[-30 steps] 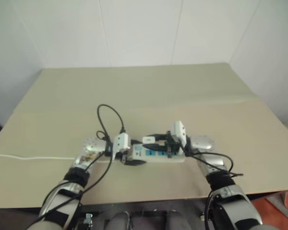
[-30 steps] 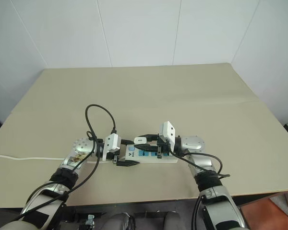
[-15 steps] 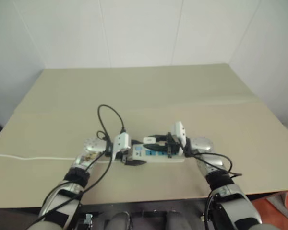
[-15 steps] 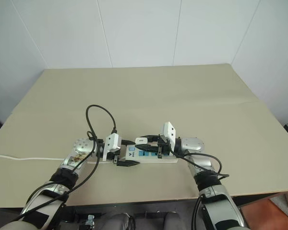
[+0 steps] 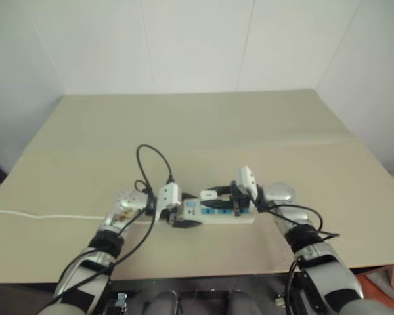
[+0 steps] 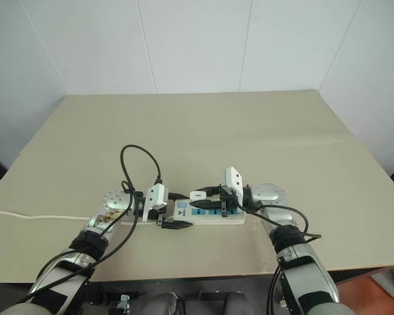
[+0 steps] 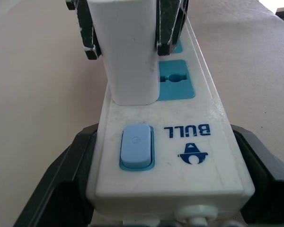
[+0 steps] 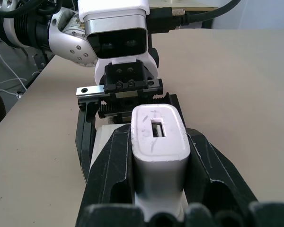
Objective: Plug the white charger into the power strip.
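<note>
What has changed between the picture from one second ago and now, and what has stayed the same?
The right gripper, shut on the white charger, has sunk slightly, bringing the charger down onto the power strip at the socket next to the switch. The left gripper still clamps the strip's switch end, and the strip lies where it was on the table.

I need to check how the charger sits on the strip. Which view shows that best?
The left wrist view: the small white cube-shaped charger stands on the long white power strip, its base beside the blue switch. The right wrist view shows its port end; the head views show it tiny.
</note>
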`<action>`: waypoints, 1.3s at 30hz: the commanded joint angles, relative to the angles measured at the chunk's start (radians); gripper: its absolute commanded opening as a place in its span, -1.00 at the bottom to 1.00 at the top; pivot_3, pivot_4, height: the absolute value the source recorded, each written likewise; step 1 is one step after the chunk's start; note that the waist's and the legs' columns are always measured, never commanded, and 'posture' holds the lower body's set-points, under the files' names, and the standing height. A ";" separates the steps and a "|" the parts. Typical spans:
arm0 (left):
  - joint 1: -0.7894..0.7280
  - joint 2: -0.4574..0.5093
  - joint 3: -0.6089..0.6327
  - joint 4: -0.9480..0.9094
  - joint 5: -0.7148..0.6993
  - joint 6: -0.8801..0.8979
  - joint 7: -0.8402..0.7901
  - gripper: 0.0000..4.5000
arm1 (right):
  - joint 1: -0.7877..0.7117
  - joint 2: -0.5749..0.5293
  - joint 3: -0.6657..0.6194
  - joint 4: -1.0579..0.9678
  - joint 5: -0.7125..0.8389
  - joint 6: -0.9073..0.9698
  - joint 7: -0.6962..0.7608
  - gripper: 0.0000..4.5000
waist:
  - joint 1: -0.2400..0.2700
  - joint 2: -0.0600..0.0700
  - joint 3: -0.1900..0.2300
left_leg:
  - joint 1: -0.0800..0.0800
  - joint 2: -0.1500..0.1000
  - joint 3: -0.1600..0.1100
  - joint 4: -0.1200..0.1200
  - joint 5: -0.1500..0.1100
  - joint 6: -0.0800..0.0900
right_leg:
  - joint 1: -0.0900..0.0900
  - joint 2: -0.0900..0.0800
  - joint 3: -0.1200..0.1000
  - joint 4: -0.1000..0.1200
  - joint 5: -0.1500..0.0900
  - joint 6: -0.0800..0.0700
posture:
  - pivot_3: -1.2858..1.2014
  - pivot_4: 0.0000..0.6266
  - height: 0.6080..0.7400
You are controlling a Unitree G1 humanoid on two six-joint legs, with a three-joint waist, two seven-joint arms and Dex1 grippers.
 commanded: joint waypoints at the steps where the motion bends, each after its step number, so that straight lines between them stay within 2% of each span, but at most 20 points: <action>1: 0.038 0.045 -0.024 0.014 0.042 -0.002 -0.032 0.49 | 0.030 -0.091 -0.004 0.152 -0.085 0.084 -0.023 -0.51 | 0.000 -0.001 -0.001 | 0.000 0.000 0.000 0.000 0.000 0.000 | 0.000 0.000 0.000 0.000 0.000 0.000 | 0.03 -0.52 1.00; 10: 0.040 0.048 -0.021 0.014 0.043 -0.002 -0.027 0.49 | 0.037 -0.076 0.016 0.139 -0.096 0.069 -0.029 -0.51 | -0.002 -0.001 -0.004 | 0.001 0.000 0.000 -0.001 0.000 0.000 | 0.000 0.000 0.000 0.000 0.000 0.000 | 0.03 -0.52 1.00; 13: 0.039 0.047 -0.021 0.015 0.044 -0.002 -0.025 0.49 | 0.049 -0.076 0.022 0.114 -0.099 0.077 -0.032 -0.06 | -0.001 -0.003 -0.006 | 0.001 0.000 0.000 -0.001 0.000 0.000 | 0.000 0.000 0.000 0.000 0.000 0.000 | 0.03 -0.52 1.00; 16: 0.039 0.047 -0.022 0.015 0.043 -0.003 -0.026 0.49 | 0.076 -0.075 0.033 0.049 -0.101 0.073 -0.028 0.37 | -0.002 -0.011 -0.011 | 0.001 0.001 0.000 -0.003 0.000 0.000 | 0.000 0.000 0.000 -0.001 0.000 -0.001 | 0.03 -0.52 1.00; 20: 0.034 0.043 -0.028 0.021 0.047 -0.010 -0.027 0.49 | 0.100 -0.074 0.035 -0.021 -0.099 0.077 -0.024 0.99 | -0.007 -0.012 -0.012 | 0.002 0.002 0.000 -0.004 0.000 0.000 | 0.000 0.001 0.000 -0.001 -0.001 -0.002 | 0.03 -0.52 1.00; 23: 0.025 0.037 -0.023 0.015 0.044 0.008 -0.011 0.49 | 0.111 -0.072 0.028 -0.053 -0.094 0.062 -0.030 0.99 | -0.005 -0.012 -0.012 | 0.002 0.003 -0.001 -0.005 0.000 -0.001 | 0.000 0.002 0.000 -0.001 -0.001 -0.002 | 0.03 -0.52 1.00; 24: 0.021 0.042 -0.020 0.000 0.032 0.031 -0.028 0.82 | 0.114 -0.072 0.024 -0.062 -0.090 0.061 -0.032 1.00 | -0.006 -0.012 -0.012 | 0.002 0.003 -0.001 -0.006 0.000 -0.001 | 0.000 0.003 0.000 -0.001 -0.001 -0.002 | 0.03 -0.52 1.00; 26: 0.020 0.055 -0.008 -0.031 0.010 0.045 -0.050 1.00 | 0.118 -0.074 0.020 -0.075 -0.090 0.057 -0.035 1.00 | -0.006 -0.012 -0.011 | 0.001 0.003 0.000 -0.006 0.000 -0.001 | 0.000 0.003 0.000 0.000 -0.001 -0.002 | 0.03 -0.52 1.00; 30: 0.025 0.091 0.026 -0.107 -0.038 0.093 -0.085 1.00 | 0.130 -0.078 0.005 -0.109 -0.083 0.056 -0.054 1.00 | -0.006 -0.011 -0.011 | 0.000 0.003 0.000 -0.007 0.000 -0.001 | -0.001 0.003 0.000 0.000 -0.001 -0.002 | 0.03 -0.52 1.00; 33: 0.040 0.133 0.074 -0.205 -0.086 0.137 -0.085 1.00 | 0.157 -0.123 -0.043 -0.215 -0.048 0.084 -0.072 1.00 | -0.004 -0.010 -0.008 | 0.000 0.004 0.000 -0.008 0.000 -0.001 | -0.002 0.003 0.000 0.000 -0.001 -0.003 | 0.03 -0.52 1.00; 37: 0.067 0.224 0.154 -0.375 -0.188 0.246 -0.113 1.00 | 0.213 -0.262 -0.183 -0.432 0.059 0.190 -0.080 1.00 | 0.010 -0.007 0.000 | -0.007 0.002 -0.001 -0.008 0.001 -0.002 | -0.006 0.001 0.000 -0.001 -0.001 -0.003 | 0.03 -0.52 1.00; 39: 0.093 0.276 0.201 -0.471 -0.246 0.304 -0.116 1.00 | 0.263 -0.356 -0.266 -0.547 0.135 0.261 -0.065 1.00 | 0.012 -0.004 0.005 | -0.018 0.000 -0.001 -0.007 0.002 -0.004 | -0.017 -0.001 0.001 0.001 -0.001 -0.003 | 0.03 -0.52 1.00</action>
